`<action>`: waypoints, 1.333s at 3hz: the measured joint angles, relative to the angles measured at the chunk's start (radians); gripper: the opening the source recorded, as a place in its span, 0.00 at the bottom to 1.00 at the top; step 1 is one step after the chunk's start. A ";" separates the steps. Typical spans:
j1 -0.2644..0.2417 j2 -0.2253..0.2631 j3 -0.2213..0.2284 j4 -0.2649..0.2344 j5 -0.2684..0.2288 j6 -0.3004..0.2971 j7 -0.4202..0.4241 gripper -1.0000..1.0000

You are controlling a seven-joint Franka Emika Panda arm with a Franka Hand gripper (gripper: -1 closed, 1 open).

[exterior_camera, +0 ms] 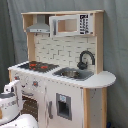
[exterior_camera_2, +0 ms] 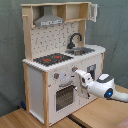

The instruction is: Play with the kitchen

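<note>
The kitchen is white with light wood edges. Its hob is black with red rings, the faucet black, the hood grey.

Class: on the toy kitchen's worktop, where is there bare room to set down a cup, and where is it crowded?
Free: the rounded white counter end beyond the sink. Crowded: the hob, the sink with its faucet, and the oven front, where the gripper is.

light: soft, even, moderately bright in both exterior views | shadows: the kitchen is showing dimness under its hood and shelves | glare: none showing | focus: both views are looking soft, fine edges blurring
</note>
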 joint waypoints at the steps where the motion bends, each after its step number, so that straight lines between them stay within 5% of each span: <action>1: -0.031 -0.005 0.015 0.007 0.000 0.013 0.102 1.00; 3: -0.146 -0.013 0.042 0.098 0.000 0.016 0.215 1.00; 4: -0.143 -0.013 0.049 0.100 0.000 -0.010 0.221 1.00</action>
